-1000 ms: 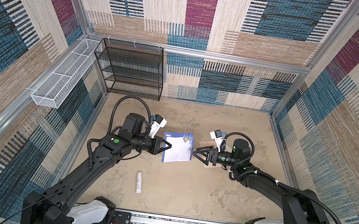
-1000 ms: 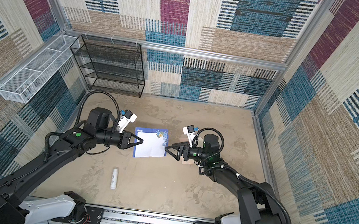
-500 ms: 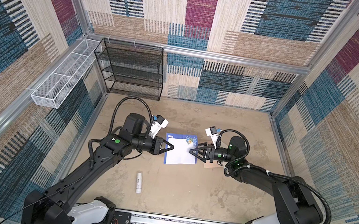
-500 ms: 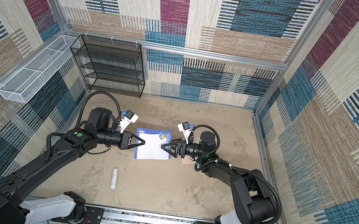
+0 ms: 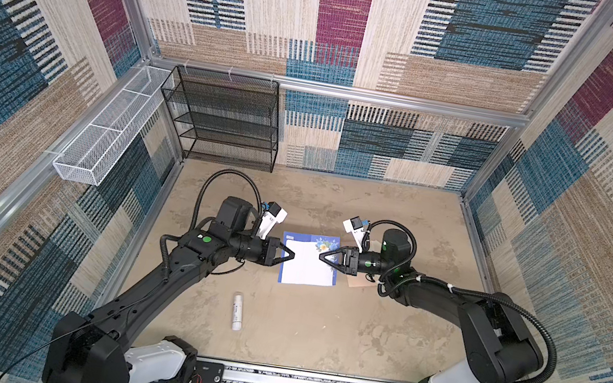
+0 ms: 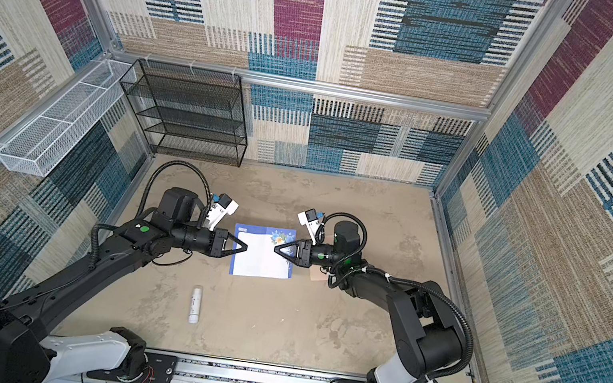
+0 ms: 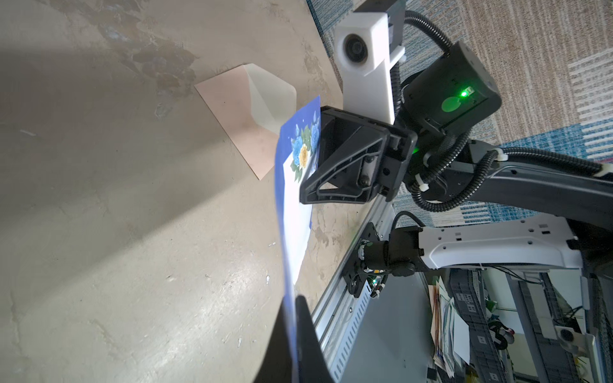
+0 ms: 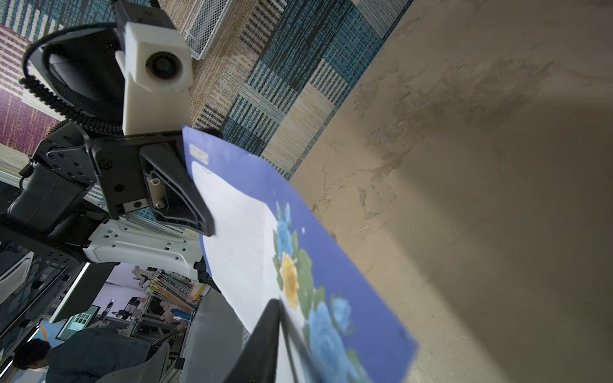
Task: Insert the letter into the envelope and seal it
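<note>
Item: letter [image 5: 307, 262], one thin rectangular sheet.
Face: white lined centre inside a dark blue border; printed side up.
Decoration: blue and yellow flowers with green leaves in the far corner on the right claw's side; a small pale label in the far corner on the left claw's side.
Condition: flat in both top views; the left wrist view shows it nearly edge-on and slightly bowed.
Position: raised off the counter [image 5: 315, 329], mid-counter, stretched between the two claws.
Left claw [image 5: 292, 256]: closed, pinching the letter's left edge.
Right claw [image 5: 321, 255]: tips closing on the letter's right side, next to the flowers.
Envelope [image 7: 238, 112]: pale peach, lying flat on the counter, flap open with its cream inside showing.
Envelope position: below the right claw, not touching the letter; in both top views only a peach corner shows.
Tube [image 5: 237, 311]: small, white, lying on the counter nearer the front, well apart from the letter.
Rack [image 5: 224, 119]: black mesh shelves at the back wall.
</note>
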Robot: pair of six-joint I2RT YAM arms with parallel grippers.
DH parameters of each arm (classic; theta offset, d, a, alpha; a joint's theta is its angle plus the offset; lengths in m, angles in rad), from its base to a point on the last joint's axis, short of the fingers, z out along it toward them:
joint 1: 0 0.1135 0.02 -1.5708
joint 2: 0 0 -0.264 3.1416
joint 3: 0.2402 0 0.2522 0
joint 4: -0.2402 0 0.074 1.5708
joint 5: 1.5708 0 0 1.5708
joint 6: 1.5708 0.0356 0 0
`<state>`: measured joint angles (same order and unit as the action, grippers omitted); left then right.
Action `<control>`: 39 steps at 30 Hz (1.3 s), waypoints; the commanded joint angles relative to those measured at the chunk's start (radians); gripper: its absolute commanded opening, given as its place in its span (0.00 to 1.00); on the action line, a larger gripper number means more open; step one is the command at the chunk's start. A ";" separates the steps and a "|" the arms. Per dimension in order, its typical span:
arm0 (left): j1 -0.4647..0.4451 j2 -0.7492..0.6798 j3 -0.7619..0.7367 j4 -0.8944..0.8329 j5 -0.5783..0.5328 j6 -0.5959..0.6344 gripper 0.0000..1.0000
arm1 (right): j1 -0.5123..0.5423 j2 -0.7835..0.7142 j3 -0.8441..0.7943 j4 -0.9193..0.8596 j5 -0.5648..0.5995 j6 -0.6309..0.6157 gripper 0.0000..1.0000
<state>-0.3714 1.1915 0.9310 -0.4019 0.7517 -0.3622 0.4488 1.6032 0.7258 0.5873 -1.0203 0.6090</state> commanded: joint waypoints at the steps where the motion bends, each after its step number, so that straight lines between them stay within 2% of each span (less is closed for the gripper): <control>1: 0.000 0.006 0.001 -0.025 -0.051 0.027 0.00 | 0.005 0.010 0.036 -0.101 0.050 -0.033 0.26; 8: -0.010 0.035 -0.003 0.008 -0.052 0.000 0.00 | 0.059 0.031 0.110 -0.247 0.114 -0.096 0.17; 12: -0.024 0.043 -0.004 0.051 -0.040 -0.024 0.06 | 0.078 0.040 0.119 -0.251 0.117 -0.095 0.12; 16: -0.032 0.043 -0.010 0.095 -0.018 -0.051 0.17 | 0.089 0.041 0.123 -0.246 0.113 -0.088 0.07; 20: -0.041 0.046 -0.019 0.139 0.014 -0.078 0.35 | 0.091 0.042 0.115 -0.209 0.103 -0.058 0.04; 24: -0.053 0.041 -0.029 0.187 0.047 -0.104 0.43 | 0.091 0.046 0.109 -0.162 0.089 -0.021 0.02; 35: -0.108 0.066 -0.046 0.336 0.073 -0.184 0.44 | 0.095 0.074 0.121 -0.050 0.057 0.071 0.01; 39: -0.121 0.086 -0.049 0.373 0.069 -0.199 0.35 | 0.099 0.069 0.120 -0.022 0.035 0.088 0.01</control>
<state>-0.4873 1.2705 0.8818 -0.0925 0.8146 -0.5385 0.5442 1.6752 0.8383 0.4976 -0.9543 0.6670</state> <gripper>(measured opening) 0.361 0.049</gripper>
